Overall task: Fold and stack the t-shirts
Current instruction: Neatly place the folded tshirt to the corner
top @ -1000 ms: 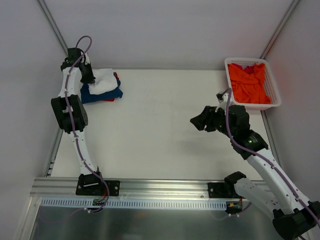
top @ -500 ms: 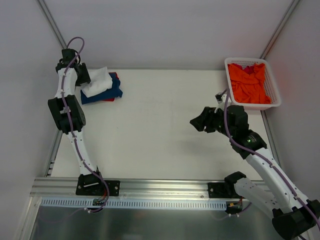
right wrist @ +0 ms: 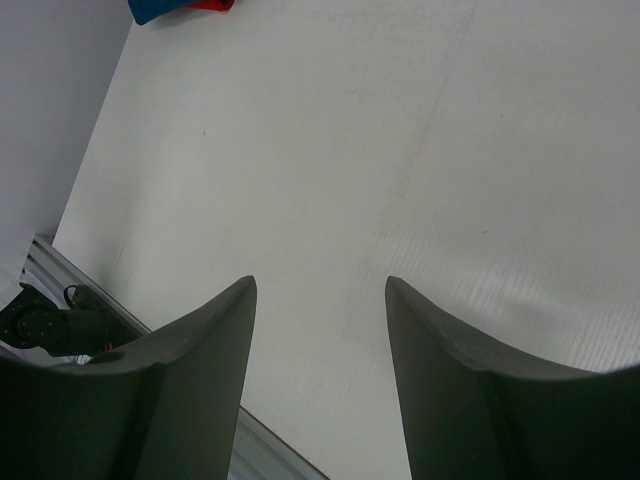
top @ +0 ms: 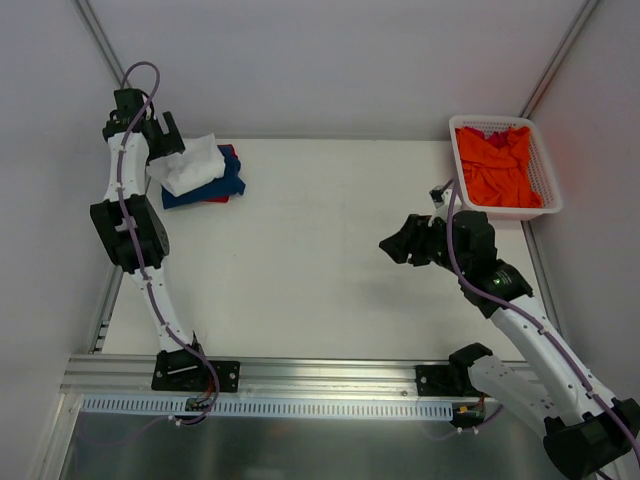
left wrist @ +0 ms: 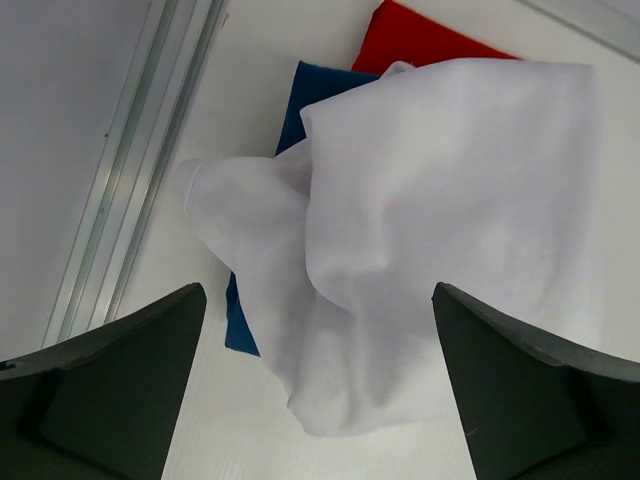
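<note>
Lab rig: white enclosure (top: 330, 60), aluminium rail (top: 300, 375)

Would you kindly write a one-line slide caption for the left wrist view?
Open left gripper over the rumpled white t-shirt, which tops the dark blue t-shirt and red t-shirt.

A stack of t-shirts (top: 205, 178) lies at the counter's (top: 320, 260) far left corner. A basket (top: 512, 212) sits at the far right corner, with another t-shirt (top: 497, 168) in it.

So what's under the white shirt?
A dark blue t-shirt, then a red t-shirt peeking out beyond it. The white t-shirt covers most of both, so their folds can't be judged.
</note>
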